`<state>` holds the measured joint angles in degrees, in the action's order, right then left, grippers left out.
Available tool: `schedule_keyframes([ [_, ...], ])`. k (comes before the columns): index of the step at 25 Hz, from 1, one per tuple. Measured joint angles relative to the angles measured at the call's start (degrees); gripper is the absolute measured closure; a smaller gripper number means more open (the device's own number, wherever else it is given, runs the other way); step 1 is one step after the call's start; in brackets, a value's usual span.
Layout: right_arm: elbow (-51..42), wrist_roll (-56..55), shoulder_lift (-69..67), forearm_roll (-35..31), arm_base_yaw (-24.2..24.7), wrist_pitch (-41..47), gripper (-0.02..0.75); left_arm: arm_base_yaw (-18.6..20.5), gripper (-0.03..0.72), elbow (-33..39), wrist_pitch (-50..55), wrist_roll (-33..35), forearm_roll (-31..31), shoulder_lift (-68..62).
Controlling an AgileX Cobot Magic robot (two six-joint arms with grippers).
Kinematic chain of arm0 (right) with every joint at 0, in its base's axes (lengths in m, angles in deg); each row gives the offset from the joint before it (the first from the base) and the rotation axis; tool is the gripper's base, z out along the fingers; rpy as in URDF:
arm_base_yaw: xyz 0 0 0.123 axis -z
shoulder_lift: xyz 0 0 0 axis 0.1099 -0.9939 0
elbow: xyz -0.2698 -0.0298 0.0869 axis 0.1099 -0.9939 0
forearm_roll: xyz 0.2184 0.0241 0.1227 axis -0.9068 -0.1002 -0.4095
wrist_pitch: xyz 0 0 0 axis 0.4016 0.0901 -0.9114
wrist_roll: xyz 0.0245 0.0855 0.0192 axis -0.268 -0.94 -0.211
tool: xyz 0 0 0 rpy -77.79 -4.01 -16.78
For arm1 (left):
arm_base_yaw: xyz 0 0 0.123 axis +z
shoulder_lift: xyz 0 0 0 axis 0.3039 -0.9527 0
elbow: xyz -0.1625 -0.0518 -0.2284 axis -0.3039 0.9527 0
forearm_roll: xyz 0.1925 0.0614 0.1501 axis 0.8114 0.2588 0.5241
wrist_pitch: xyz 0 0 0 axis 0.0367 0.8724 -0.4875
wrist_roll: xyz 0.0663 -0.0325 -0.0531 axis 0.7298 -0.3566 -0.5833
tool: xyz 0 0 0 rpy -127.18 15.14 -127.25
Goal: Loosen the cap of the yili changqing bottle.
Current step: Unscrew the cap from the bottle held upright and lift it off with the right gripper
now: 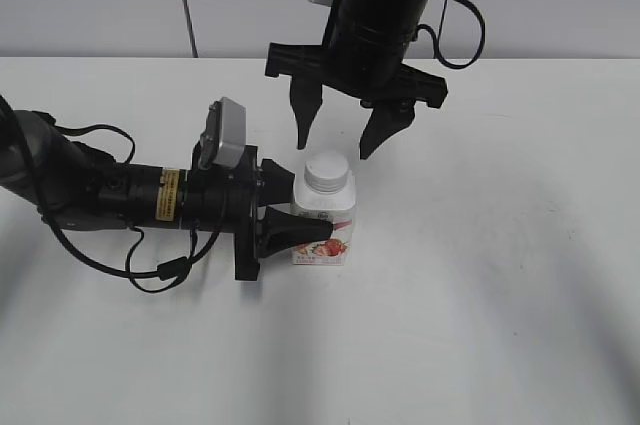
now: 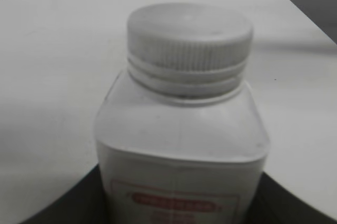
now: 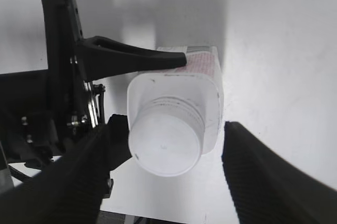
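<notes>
The yili changqing bottle (image 1: 325, 220) stands upright on the white table, a white squarish bottle with a red and strawberry label. Its ribbed white cap (image 1: 327, 172) is on the neck. My left gripper (image 1: 300, 215) is shut on the bottle's body from the left; the bottle (image 2: 181, 150) and the cap (image 2: 189, 37) fill the left wrist view. My right gripper (image 1: 340, 140) is open and hangs just above and behind the cap, fingers pointing down. In the right wrist view the cap (image 3: 166, 147) lies between the open fingers (image 3: 166, 176), with the bottle (image 3: 200, 76) below it.
The white table (image 1: 500, 275) spreads around the bottle. A light wall stands behind the table's far edge. The left arm and its cables (image 1: 110, 195) lie across the table's left side.
</notes>
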<state>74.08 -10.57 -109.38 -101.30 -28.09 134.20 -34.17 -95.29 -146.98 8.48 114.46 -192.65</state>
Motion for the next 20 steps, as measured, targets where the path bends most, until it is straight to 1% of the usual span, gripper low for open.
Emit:
schedule_keyframes([
  [4, 0.0, 0.0, -0.2, 0.1, -0.1, 0.0, 0.216, 0.0, 0.330, 0.0, 0.0, 0.0, 0.0, 0.0],
  [11, 0.0, 0.9, -2.2, -1.6, -0.6, 0.2, 0.216, 0.0, 0.330, 0.0, 0.0, 0.0, 0.0, 0.0],
  [13, 0.2, 1.0, -2.2, -1.5, -0.6, 0.3, 0.226, 0.0, 0.331, 0.0, 0.0, 0.0, 0.0, 0.0],
  [16, 0.3, 1.0, -2.5, -1.3, -0.6, 0.3, 0.261, 0.0, 0.332, 0.0, 0.0, 0.0, 0.0, 0.0],
  [20, 0.3, 1.0, -3.0, -1.3, -0.6, 0.4, 0.281, 0.0, 0.333, 0.0, 0.0, 0.0, 0.0, 0.0],
])
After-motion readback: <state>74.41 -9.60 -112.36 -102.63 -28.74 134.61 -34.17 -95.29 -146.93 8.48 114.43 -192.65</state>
